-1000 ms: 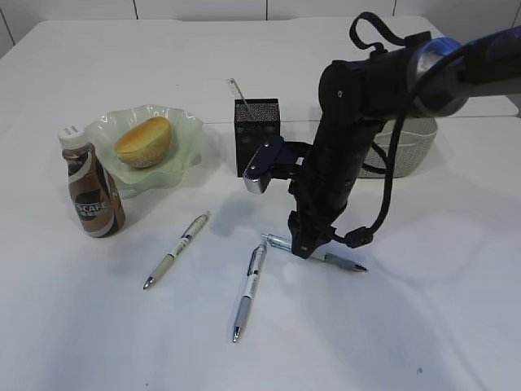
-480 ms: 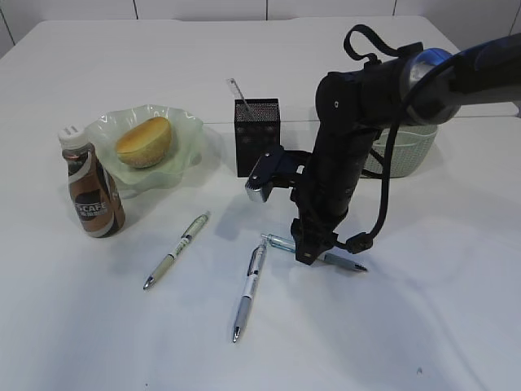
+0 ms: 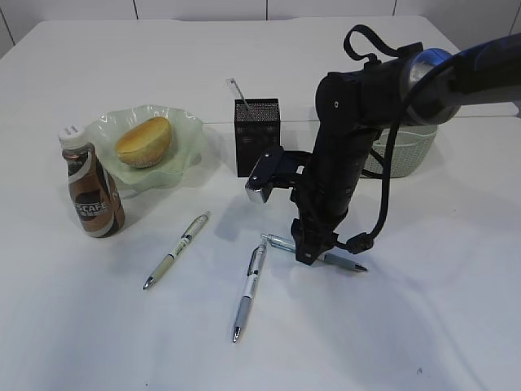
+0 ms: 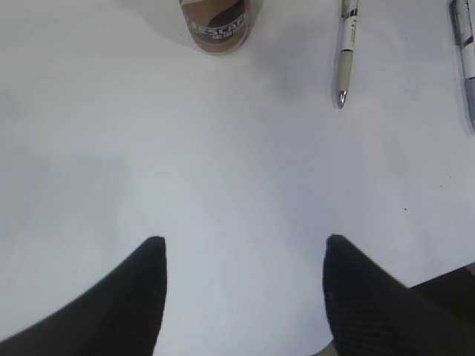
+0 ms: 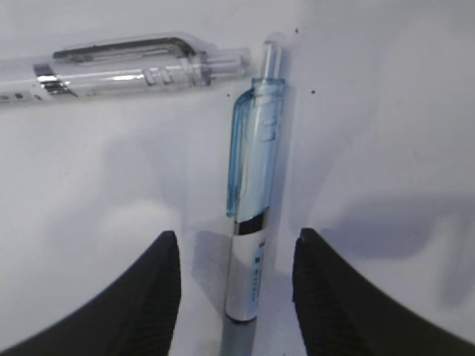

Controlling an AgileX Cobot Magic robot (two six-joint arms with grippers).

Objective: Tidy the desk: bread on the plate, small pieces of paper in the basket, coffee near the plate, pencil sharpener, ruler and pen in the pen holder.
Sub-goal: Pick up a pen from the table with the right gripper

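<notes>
From the exterior view, the right arm bends down over the middle of the desk (image 3: pixel 456 326), its right gripper (image 3: pixel 308 254) set over a blue-clipped pen (image 3: pixel 342 261) that lies flat on the tabletop. A second, silver pen (image 3: pixel 248 289) lies just left of it, their top ends nearly meeting, and a third, pale pen (image 3: pixel 177 250) lies further left. The bread (image 3: pixel 144 140) sits in the plate (image 3: pixel 189 130), and the coffee (image 3: pixel 91 194) stands upright just beside the plate's near-left rim. The pen holder (image 3: pixel 256 134) stands behind the pens with the clear ruler (image 3: pixel 238 91) poking out of it at a slant. The basket (image 3: pixel 407 151) is partly hidden behind the arm; I cannot see what is in it.

In the left wrist view, the left gripper (image 4: pixel 243 285) hangs over bare desk, its jaws wide apart and holding nothing. The base of the coffee and the tip of the pale pen show at the top edge, well away from it.

In the right wrist view, the right gripper's jaws stand apart on either side of the blue-clipped pen, a gap showing on each side, so the fingers (image 5: pixel 145 297) are not touching it. The silver pen lies crosswise above, its end just beside the blue pen's button.
</notes>
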